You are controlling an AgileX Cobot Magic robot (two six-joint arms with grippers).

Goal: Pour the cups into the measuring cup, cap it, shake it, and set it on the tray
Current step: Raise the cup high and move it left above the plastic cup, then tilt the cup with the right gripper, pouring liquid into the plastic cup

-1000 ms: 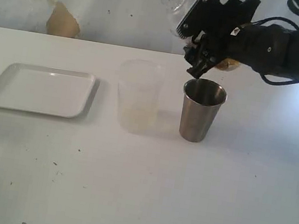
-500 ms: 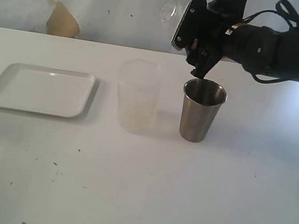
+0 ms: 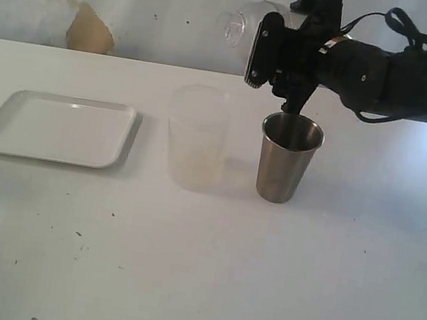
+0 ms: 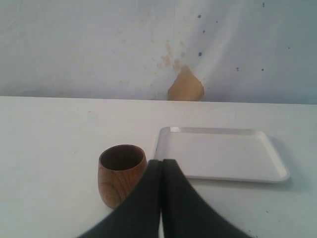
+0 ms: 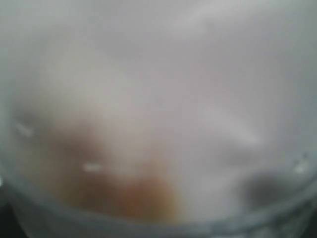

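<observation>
A clear plastic measuring cup (image 3: 197, 137) stands mid-table; its marks are too faint to make out. The steel tumbler (image 3: 287, 157) stands upright just to its right. Above the tumbler's rim my right gripper (image 3: 263, 42) grips a milky translucent plastic cup (image 3: 240, 22), held on its side with its base pointing left. That cup (image 5: 158, 114) fills the right wrist view as a blur and hides the fingers. The white tray (image 3: 56, 129) lies at the left. In the left wrist view the wooden cup (image 4: 120, 173) stands beside the tray (image 4: 220, 154). My left gripper (image 4: 161, 166) is shut and empty close to the wooden cup.
A pale wall with a brown patch (image 3: 90, 31) runs behind the table. The white tabletop (image 3: 204, 272) stretches bare towards the front. Neither the wooden cup nor my left gripper shows in the exterior view.
My right gripper has turned and shifted slightly left above the steel tumbler. The milky cup it holds now sits lower and further left. Nothing on the table has moved.
</observation>
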